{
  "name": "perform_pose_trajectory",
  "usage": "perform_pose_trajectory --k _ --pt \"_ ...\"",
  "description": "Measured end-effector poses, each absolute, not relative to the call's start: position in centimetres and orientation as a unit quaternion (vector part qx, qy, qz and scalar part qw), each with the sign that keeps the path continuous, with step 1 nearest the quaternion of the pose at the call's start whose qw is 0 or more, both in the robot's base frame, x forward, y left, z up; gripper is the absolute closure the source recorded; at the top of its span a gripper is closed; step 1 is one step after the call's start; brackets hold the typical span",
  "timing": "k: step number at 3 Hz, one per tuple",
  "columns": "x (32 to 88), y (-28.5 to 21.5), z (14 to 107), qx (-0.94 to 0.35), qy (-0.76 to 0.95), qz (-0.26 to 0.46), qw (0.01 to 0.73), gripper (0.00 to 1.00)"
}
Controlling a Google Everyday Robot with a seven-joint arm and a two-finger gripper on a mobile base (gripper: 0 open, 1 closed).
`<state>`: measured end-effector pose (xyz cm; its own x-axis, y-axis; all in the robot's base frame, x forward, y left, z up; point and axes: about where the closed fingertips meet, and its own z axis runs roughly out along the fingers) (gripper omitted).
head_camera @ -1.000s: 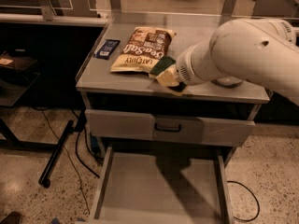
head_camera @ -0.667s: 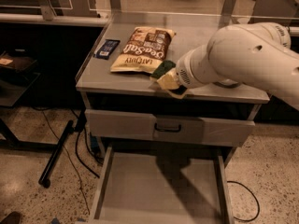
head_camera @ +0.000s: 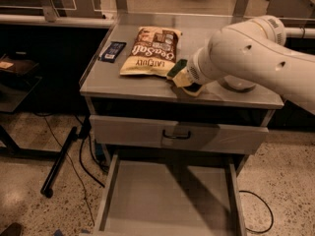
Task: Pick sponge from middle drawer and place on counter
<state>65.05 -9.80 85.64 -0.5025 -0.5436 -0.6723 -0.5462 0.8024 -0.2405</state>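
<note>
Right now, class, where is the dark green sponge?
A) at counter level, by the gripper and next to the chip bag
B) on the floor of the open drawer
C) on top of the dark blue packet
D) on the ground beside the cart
A: the sponge is at the gripper over the counter, beside the chip bag; the middle drawer shows only its bare floor.

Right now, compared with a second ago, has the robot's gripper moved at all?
Yes, a little: the gripper has shifted over the counter, by the lower right corner of the chip bag, with the sponge at it.
</note>
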Motion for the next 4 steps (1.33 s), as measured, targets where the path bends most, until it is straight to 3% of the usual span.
perform_pose_trajectory --k 2,3,4 --pt "68.5 -14.6 86.3 -0.306 0.869 -0.063 0.383 1.00" --pt "68.6 -14.9 86.3 -0.306 0.869 -0.067 0.383 0.83" --pt "68.6 -14.9 86.3 -0.306 0.869 -0.067 0.383 0.60"
